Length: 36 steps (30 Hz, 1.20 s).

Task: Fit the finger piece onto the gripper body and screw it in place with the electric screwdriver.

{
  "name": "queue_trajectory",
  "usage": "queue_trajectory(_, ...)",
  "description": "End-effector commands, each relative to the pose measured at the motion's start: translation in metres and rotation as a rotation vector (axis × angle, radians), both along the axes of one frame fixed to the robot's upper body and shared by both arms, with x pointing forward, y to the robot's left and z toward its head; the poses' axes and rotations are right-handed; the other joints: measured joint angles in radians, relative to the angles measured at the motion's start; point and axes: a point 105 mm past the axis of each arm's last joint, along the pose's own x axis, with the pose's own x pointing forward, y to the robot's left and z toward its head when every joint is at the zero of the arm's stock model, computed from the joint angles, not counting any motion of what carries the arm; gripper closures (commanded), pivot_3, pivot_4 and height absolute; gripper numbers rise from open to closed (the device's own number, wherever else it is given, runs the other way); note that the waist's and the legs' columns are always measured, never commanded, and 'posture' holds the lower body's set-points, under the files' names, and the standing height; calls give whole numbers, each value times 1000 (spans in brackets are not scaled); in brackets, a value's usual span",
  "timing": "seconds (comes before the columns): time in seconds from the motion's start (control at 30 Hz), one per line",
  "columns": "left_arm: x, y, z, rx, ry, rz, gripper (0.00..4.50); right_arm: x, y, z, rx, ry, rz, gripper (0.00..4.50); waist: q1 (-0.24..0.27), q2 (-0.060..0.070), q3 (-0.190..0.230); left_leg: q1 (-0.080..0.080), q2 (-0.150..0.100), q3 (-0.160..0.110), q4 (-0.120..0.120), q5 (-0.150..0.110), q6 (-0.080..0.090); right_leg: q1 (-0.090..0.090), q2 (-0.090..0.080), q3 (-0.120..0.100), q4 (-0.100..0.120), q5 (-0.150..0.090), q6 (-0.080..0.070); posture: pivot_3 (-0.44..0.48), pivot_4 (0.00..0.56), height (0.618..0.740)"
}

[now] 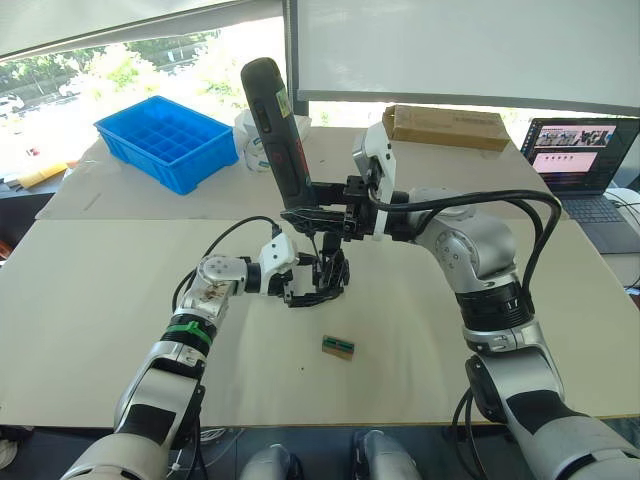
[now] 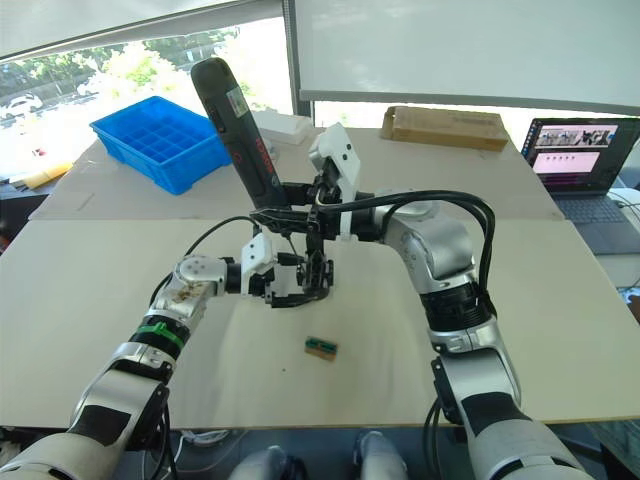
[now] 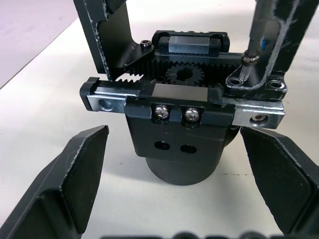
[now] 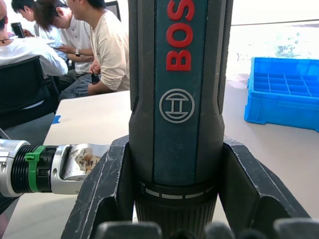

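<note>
Black right gripper point(image 1: 312, 215) clamps the electric screwdriver point(image 1: 277, 125); left gripper point(image 3: 174, 189) spread around the gripper body point(image 3: 182, 124), bit tip obscured.

One electric screwdriver point(image 1: 275, 125); one gripper body point(image 3: 182, 144); one green block point(image 1: 338, 346).

1. I see a beige table point(image 1: 100, 330) filling the lower frame, a second table point(image 1: 130, 190) behind it.
2. Bright windows point(image 1: 110, 60) upper left; white blinds point(image 1: 460, 45) across the top.
3. People sit at a desk point(image 4: 75, 40) in the right wrist view.
</note>
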Motion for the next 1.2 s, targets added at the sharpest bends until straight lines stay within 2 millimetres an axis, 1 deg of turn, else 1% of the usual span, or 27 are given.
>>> queue_trajectory(0.03, 1, 0, 8, -9, -41, -5, 0, -8, -1, 25, 42, -105, 27, 2581, 0, 0, 0, 0, 0, 0, 0, 0, 0, 0, 0, 0, 0, 0, 0, 0, 150, 738)
queue_trajectory(0.57, 0, -1, 7, -5, -38, -10, 0, -8, 0, 21, 43, -107, 27, 2581, -4, 0, 0, 0, 0, 0, 0, 0, 0, 0, 0, 0, 0, 0, 0, 0, 150, 738)
queue_trajectory(1.2, 0, 2, 5, 4, -33, -1, 0, -8, 2, 19, 50, -91, 29, 2581, -8, 0, 0, 0, 0, 0, 0, 0, 0, 0, 0, 0, 0, 0, 0, 0, 150, 738)
